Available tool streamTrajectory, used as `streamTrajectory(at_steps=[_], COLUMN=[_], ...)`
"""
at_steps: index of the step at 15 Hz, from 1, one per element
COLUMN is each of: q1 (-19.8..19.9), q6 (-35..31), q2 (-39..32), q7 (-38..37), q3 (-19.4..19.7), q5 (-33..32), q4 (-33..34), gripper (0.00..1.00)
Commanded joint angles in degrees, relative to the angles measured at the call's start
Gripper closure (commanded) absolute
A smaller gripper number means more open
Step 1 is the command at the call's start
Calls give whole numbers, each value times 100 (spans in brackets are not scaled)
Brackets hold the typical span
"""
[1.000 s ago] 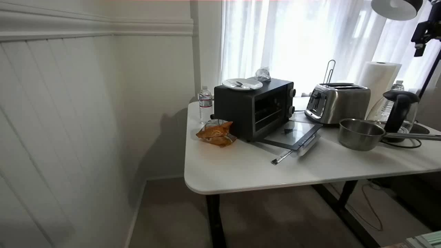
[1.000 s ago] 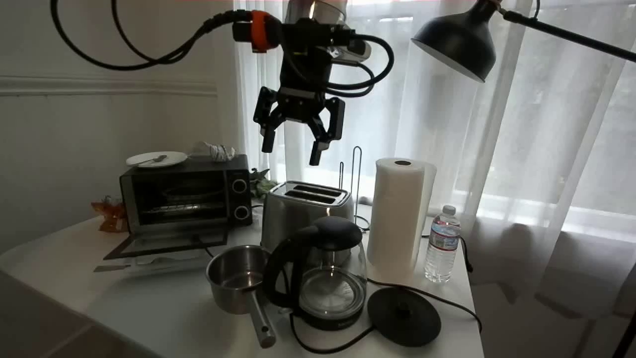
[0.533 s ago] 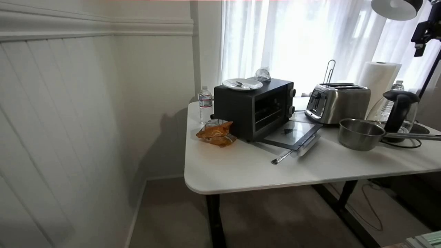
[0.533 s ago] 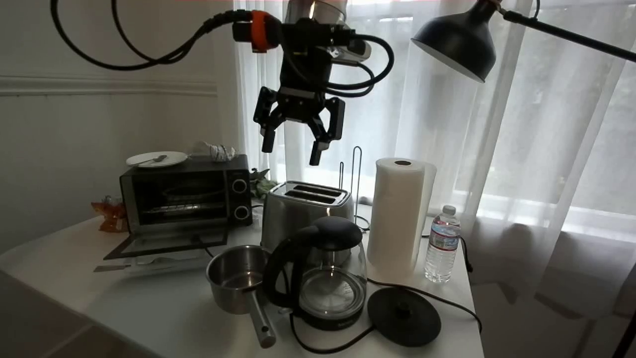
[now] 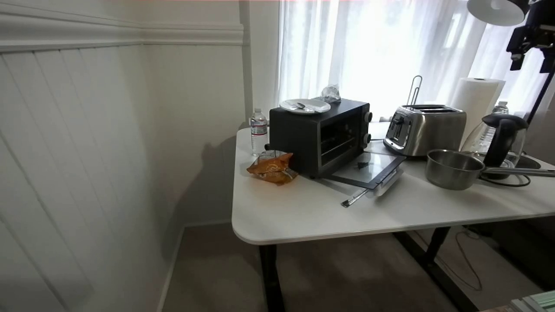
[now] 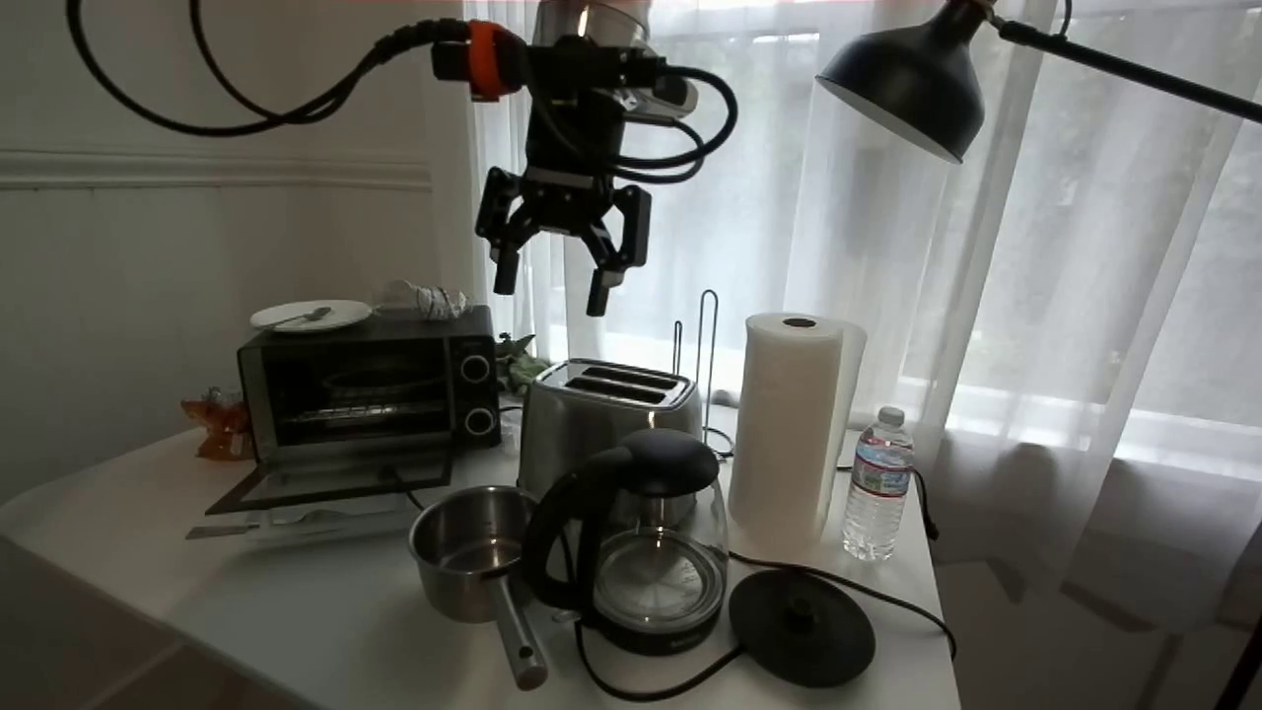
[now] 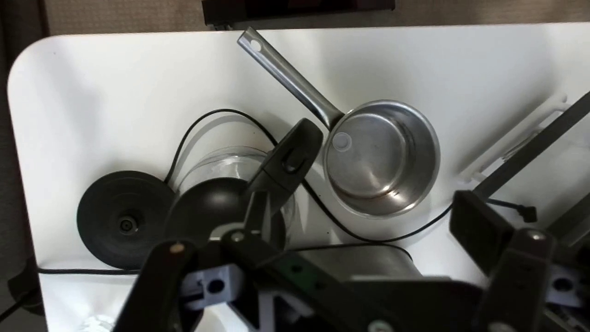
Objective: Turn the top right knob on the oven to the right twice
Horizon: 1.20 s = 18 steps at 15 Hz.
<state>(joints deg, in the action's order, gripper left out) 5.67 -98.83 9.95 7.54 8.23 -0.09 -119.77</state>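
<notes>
The oven is a black boxy countertop unit in both exterior views (image 5: 297, 141) (image 6: 394, 333), with its glass door (image 6: 345, 478) folded down. Its top right knob (image 6: 475, 369) sits above a lower knob (image 6: 480, 422); in an exterior view the top knob (image 5: 368, 116) shows edge-on. My gripper (image 6: 550, 294) is open and empty, pointing down, above the toaster's height and to the right of the oven, touching nothing. It also shows at the upper right edge (image 5: 531, 66). In the wrist view the open fingers (image 7: 368, 216) show; the knobs are out of view there.
A chrome toaster (image 6: 611, 414) stands right of the oven. A saucepan (image 6: 473, 562), a glass kettle (image 6: 656, 582), a paper towel roll (image 6: 789, 434) and a water bottle (image 6: 880, 488) are nearby. A plate (image 6: 335, 318) lies on the oven. A lamp (image 6: 912, 84) hangs at upper right.
My gripper has moved left, toward the oven's side, and slightly up in an exterior view within the last half second. It has stayed open. The objects on the table have not moved.
</notes>
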Motion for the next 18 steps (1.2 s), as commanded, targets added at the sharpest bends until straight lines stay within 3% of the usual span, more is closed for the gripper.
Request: streamTrajectory(at_steps=[1,9,18], q1=[-217,-798,-1288], q6=[-47,-596,-2194], q2=[274,336,-350], q7=[-365,-886,-1002], q3=[-382,-1178,-1732], q5=[-106,-199,-199], q4=[-187,-466,-212], gripper=[0,0,0])
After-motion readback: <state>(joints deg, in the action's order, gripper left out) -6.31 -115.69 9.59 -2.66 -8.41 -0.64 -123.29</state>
